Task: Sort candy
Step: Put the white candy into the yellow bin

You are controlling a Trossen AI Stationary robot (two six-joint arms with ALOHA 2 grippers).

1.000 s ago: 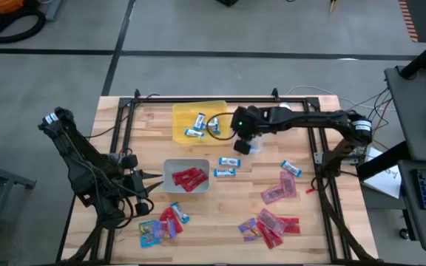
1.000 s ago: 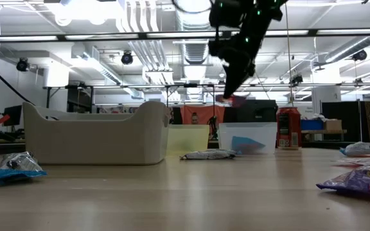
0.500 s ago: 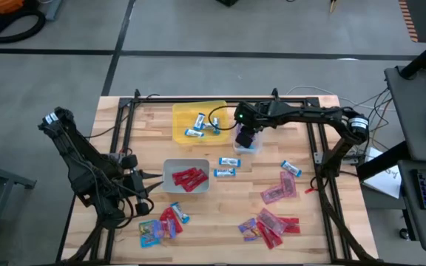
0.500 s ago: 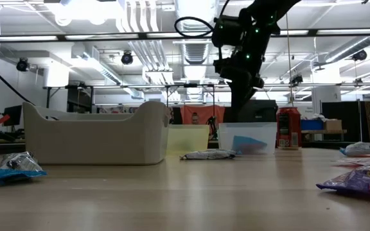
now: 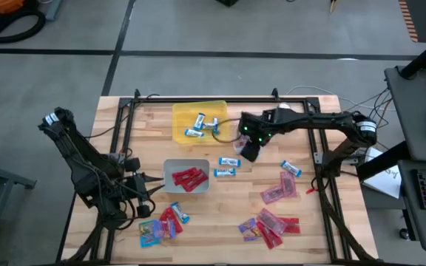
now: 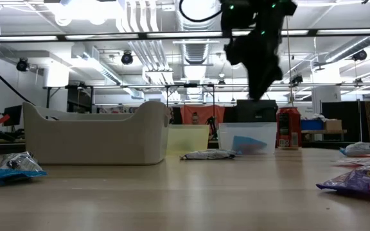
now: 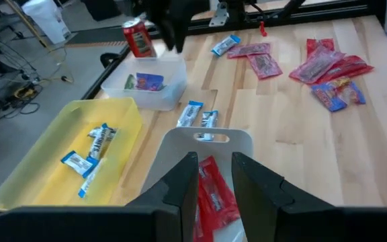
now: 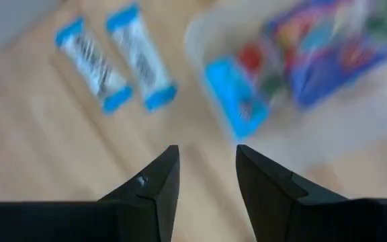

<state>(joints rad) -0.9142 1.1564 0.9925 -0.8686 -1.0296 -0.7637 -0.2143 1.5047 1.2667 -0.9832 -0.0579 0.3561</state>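
Candy lies scattered on the wooden table: three blue-and-silver bars (image 5: pixel 228 166), pink packets (image 5: pixel 278 189), a mixed pile (image 5: pixel 268 225) and another pile (image 5: pixel 161 222). Blue bars lie in the yellow bin (image 5: pixel 180 118), red packets in the white bin (image 5: pixel 170 168), and a light-blue and a purple packet (image 7: pixel 145 81) in the small clear bin (image 7: pixel 150 101). My right gripper (image 5: pixel 248 150) hangs open and empty just beside the clear bin, above two blue bars (image 8: pixel 113 60). My left gripper (image 7: pixel 215 165) waits at the table's left, fingers slightly apart, empty, pointing at the white bin.
A red soda can (image 7: pixel 136 37) stands beyond the clear bin, at the table's far edge. A black metal frame (image 5: pixel 124 125) runs along the table's sides. In the low view a candy bar (image 6: pixel 207 154) lies in front of the bins and packets (image 6: pixel 358 179) lie at the right.
My right gripper, shut on a purple packet a second ago, opened over the clear bin, let the packet go and has drawn back toward the table's middle. The left arm has not moved.
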